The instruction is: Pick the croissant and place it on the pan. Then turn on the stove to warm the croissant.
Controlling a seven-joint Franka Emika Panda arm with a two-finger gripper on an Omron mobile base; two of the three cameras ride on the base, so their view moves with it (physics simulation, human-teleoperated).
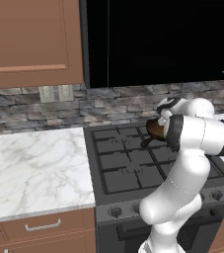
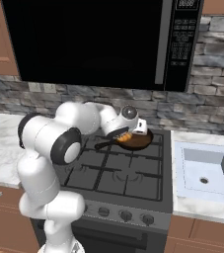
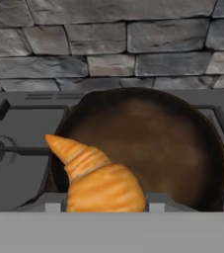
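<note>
My gripper (image 2: 125,134) is shut on the croissant (image 3: 97,181), a golden-orange curved pastry whose pointed end sticks out to the left in the hand view. It sits at the near left rim of the pan (image 3: 153,141), a round dark brown pan on the rear right burner of the stove (image 2: 126,175). I cannot tell whether the croissant touches the pan. From the right base view the croissant (image 2: 125,136) shows as an orange spot under the hand, with the pan (image 2: 140,142) beside it and its handle pointing left. In the left base view my arm hides most of the pan (image 1: 155,129).
A row of knobs (image 2: 126,215) runs along the stove's front. A black microwave (image 2: 93,39) hangs low over the cooktop. A sink (image 2: 207,170) lies to the right and a marble counter (image 1: 34,168) to the left. A stone wall stands close behind the pan.
</note>
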